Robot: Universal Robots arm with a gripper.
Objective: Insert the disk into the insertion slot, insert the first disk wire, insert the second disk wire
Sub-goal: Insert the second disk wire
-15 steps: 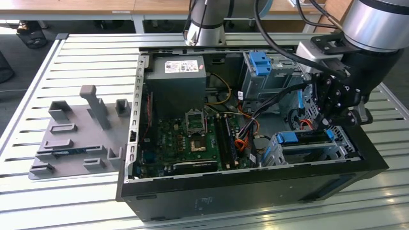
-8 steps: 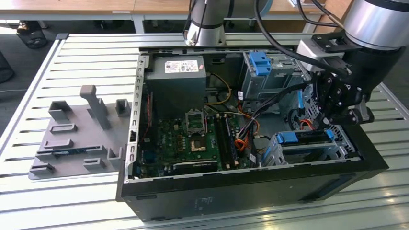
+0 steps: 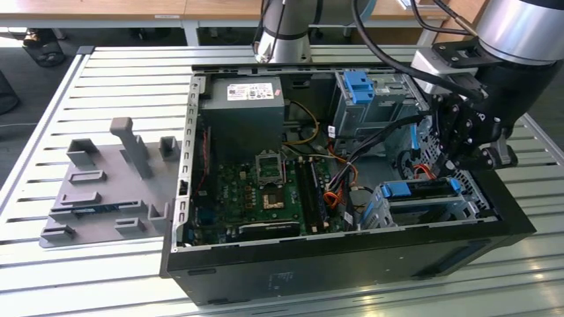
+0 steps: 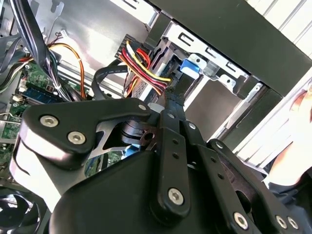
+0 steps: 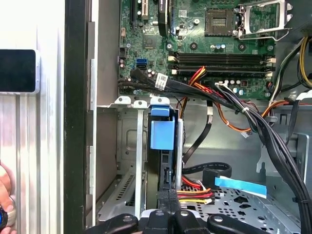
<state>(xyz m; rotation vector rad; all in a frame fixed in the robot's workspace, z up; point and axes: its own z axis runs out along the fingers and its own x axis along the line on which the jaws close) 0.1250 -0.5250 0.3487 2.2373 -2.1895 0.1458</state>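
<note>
Second wrist view shows fingers (image 4: 171, 122) pinching disk wire (image 4: 146, 68).

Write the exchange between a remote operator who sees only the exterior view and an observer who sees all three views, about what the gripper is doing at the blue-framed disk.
Operator: Is the gripper holding anything?
Observer: Yes. In the second wrist view the gripper is shut on the plug end of a red, yellow and black disk wire.
Operator: Where is that end now?
Observer: In the first wrist view it is right at the end of the disk, which stands in the insertion slot. I can't tell whether it is plugged in.
</note>
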